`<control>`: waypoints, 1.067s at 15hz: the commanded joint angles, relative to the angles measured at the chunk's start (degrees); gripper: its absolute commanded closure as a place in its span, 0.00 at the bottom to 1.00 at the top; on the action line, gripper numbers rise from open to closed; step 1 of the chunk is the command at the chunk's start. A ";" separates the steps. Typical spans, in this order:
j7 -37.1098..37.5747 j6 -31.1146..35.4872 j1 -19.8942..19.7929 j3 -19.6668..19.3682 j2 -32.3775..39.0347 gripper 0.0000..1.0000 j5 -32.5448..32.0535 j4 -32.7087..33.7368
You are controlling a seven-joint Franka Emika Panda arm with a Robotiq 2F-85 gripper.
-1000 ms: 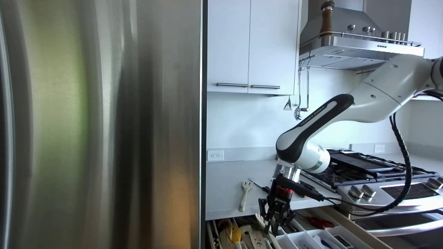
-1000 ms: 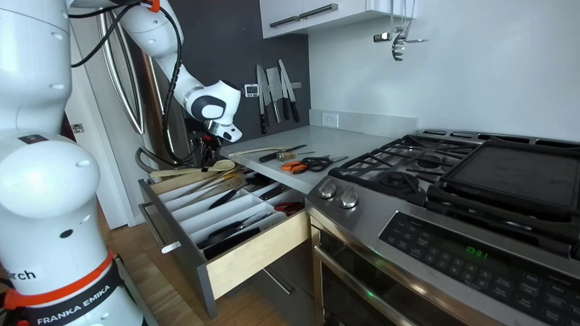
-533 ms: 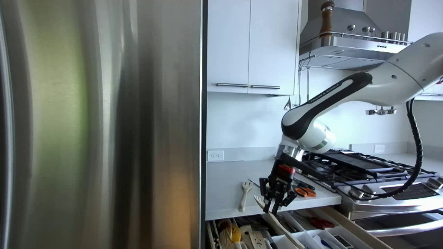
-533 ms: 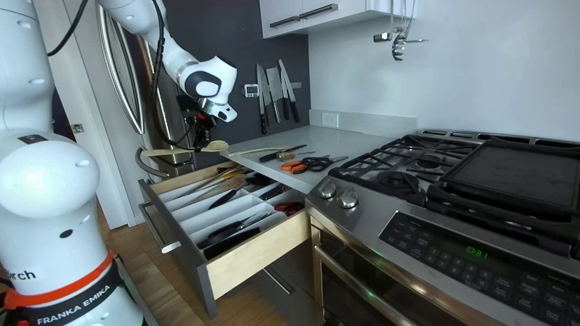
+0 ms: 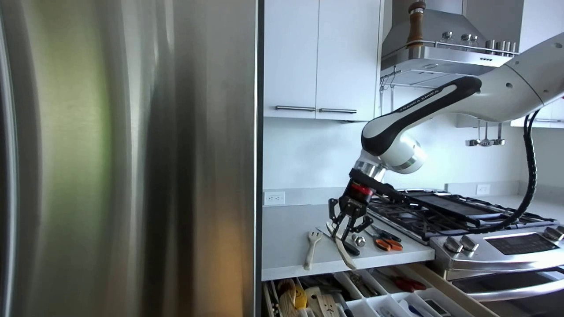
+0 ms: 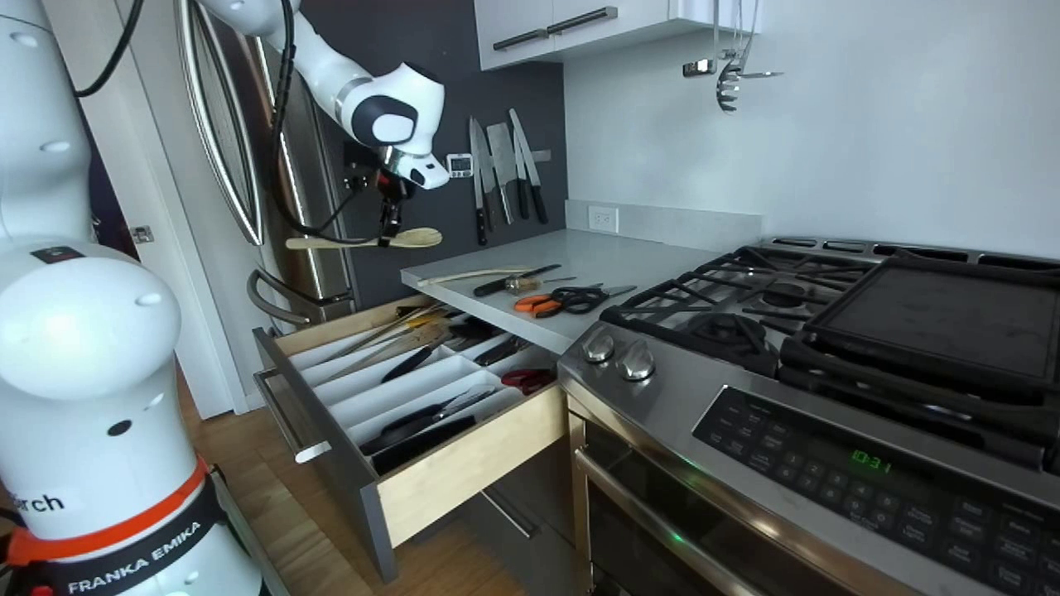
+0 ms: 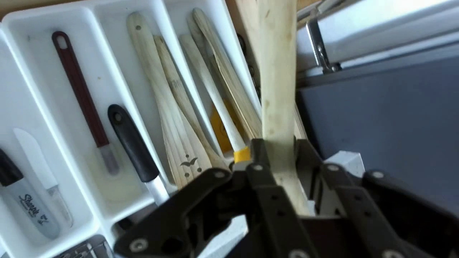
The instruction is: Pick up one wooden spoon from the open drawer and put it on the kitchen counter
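My gripper (image 5: pixel 338 238) is shut on a pale wooden spoon (image 5: pixel 346 256), held in the air above the open drawer (image 6: pixel 476 468) near the counter's edge. In an exterior view the gripper (image 6: pixel 387 240) grips the spoon (image 6: pixel 418 238) near its head, with the handle pointing away from the counter. In the wrist view the spoon (image 7: pixel 278 71) runs between the fingertips (image 7: pixel 277 148). The grey-white kitchen counter (image 6: pixel 588 248) lies behind the drawer. Other wooden utensils (image 7: pixel 179 139) lie in the drawer's white compartments.
A slotted wooden utensil (image 5: pixel 310 253) lies on the counter. A black-handled knife (image 6: pixel 493 286) and orange-handled scissors (image 6: pixel 538 305) lie nearby on it. The gas stove (image 6: pixel 762 298) adjoins the counter. The steel fridge (image 5: pixel 132 158) stands at the other side.
My gripper has risen from the drawer with the spoon in it, then moved up and slightly toward the counter. The spoon is now well above the drawer.
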 commanded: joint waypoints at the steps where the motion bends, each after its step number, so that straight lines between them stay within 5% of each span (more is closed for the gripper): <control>1: 8.52 -1.07 -1.15 -1.96 4.43 0.94 -4.78 7.21; 7: 10.89 0.02 -2.46 -5.21 12.90 0.94 -11.94 17.30; 8: 10.00 -0.13 -2.44 -4.77 8.80 0.74 -9.89 13.25; 16: 10.00 -0.13 -2.49 -5.27 12.72 0.74 -10.74 17.07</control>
